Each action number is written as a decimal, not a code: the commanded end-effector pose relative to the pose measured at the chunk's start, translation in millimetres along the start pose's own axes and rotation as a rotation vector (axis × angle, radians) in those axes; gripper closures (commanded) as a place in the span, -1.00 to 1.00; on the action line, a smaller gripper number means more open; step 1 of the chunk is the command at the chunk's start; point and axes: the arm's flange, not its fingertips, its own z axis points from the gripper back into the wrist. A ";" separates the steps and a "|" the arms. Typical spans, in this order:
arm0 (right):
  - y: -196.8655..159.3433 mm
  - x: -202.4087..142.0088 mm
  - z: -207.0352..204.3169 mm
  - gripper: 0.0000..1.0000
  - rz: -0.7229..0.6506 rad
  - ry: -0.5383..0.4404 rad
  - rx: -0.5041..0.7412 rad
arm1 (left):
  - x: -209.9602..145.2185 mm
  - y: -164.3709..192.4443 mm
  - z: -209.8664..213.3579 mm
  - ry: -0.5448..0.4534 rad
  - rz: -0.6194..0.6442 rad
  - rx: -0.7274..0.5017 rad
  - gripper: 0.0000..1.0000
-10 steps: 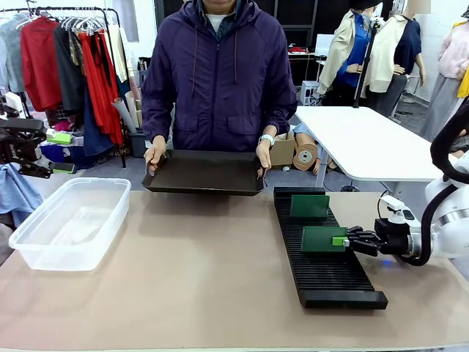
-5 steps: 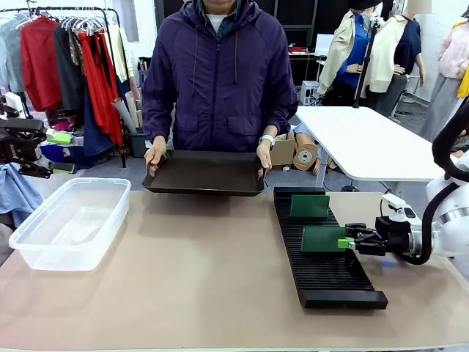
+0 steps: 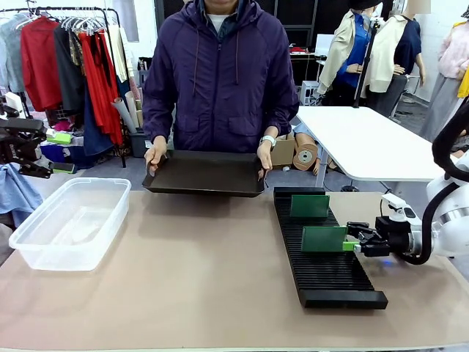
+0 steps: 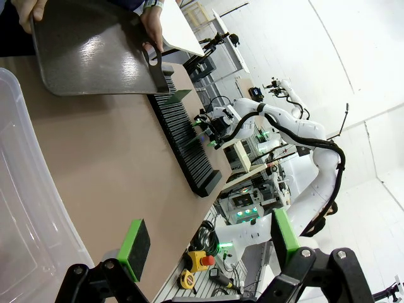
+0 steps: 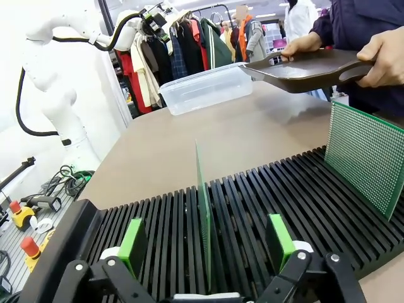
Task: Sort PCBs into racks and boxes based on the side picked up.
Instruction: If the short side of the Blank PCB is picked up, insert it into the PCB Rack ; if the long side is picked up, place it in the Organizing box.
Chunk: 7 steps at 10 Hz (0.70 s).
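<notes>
right tool (image 5: pixel 205 249) wide open, pcb (image 5: pixel 203 211) upright in rack (image 5: pixel 265 208) between pads.

Tan counter (image 3: pixel 183 293) in front. Behind it at left, a clothes rail (image 3: pixel 62 11) hung with red, grey and dark garments (image 3: pixel 40 59). At right, a white table (image 3: pixel 366 143) on a grey floor (image 3: pixel 121 170), with cardboard boxes and tape rolls (image 3: pixel 304 155) beside it. White walls, bright even indoor lighting.
</notes>
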 end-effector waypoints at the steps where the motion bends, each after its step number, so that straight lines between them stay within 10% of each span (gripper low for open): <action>1: 0.1 0.0 0.0 -1.00 0.001 -0.001 0.000 | 0.2 -1.7 0.6 -0.001 0.006 -0.001 -1.00; 7: 0.1 0.0 0.0 -1.00 0.001 -0.001 0.000 | 0.2 -1.7 0.6 -0.001 0.006 -0.001 -1.00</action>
